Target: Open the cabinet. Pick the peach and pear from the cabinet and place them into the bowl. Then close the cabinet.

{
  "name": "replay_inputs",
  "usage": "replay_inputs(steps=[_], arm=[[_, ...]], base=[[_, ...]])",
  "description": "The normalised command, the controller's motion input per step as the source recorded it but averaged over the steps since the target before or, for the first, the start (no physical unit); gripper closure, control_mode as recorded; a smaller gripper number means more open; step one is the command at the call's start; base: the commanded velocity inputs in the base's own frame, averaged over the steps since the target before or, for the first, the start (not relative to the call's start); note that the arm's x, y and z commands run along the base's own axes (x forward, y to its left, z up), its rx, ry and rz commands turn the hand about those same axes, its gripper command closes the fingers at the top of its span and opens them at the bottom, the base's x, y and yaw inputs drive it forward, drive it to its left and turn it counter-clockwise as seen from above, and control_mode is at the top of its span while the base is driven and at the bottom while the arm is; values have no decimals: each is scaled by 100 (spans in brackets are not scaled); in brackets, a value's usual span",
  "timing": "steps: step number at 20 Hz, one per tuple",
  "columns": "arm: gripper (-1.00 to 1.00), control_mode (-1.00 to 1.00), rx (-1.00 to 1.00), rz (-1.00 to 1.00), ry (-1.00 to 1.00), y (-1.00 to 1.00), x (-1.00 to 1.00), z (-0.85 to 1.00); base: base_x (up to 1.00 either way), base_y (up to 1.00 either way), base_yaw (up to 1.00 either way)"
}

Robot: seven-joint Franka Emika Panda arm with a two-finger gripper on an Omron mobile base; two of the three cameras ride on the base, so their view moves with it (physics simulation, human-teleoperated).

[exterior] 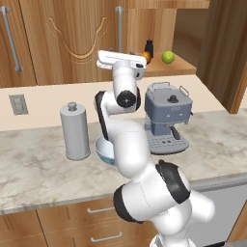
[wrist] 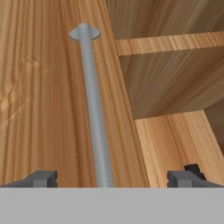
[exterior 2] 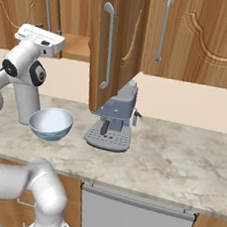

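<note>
The cabinet has its left door shut and its right door swung out. On its lower shelf the green pear lies in plain sight. The orange-red peach is partly hidden behind my hand. My gripper is open at the lower end of the left door's silver handle, and its fingertips stand either side of the bar without touching it. The pale blue bowl sits on the counter below, mostly hidden by my arm in the left base view.
A small dark bottle stands on the shelf by the peach. A grey lidded canister is left of the bowl, and a coffee machine is to its right under the open door. A wall outlet is behind.
</note>
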Motion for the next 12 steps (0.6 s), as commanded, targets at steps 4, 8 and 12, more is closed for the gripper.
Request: replay_inputs(steps=[4, 8, 12], arm=[[-100, -100, -7, -2, 0, 21, 53, -13], [100, -100, -11, -5, 5, 42, 57, -16], [100, -100, 0, -1, 0, 4, 6, 0]], base=[[0, 0, 0], [0, 0, 0], [0, 0, 0]])
